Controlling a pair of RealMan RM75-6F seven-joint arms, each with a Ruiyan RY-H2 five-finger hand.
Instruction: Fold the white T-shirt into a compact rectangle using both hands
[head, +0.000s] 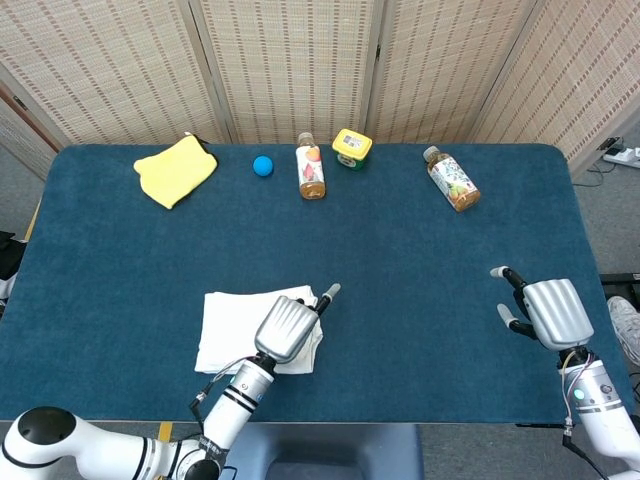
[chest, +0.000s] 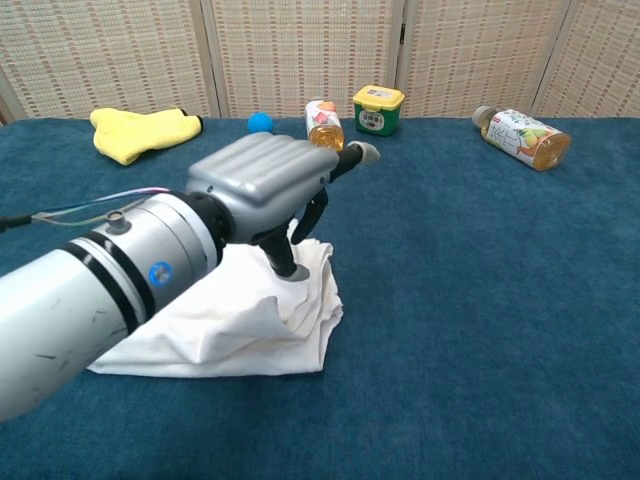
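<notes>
Hovering my left hand (chest: 262, 190) over the folded white cotton T-shirt (head: 235, 325) near the front edge of the dark blue carpeted table (head: 400, 260).

My left hand's fingers are spread and hold nothing, one finger pointing out past the shirt's right edge and another reaching down towards the rumpled corner; I cannot tell whether it touches the cloth. My right hand (head: 545, 312) sits well apart at the table's right side, fingers loosely apart, empty. I judge the shirt light, limp and prone to slump, so the puffed right edge needs pressing flat. I would take it by the layered corners, pinching all layers together.
</notes>
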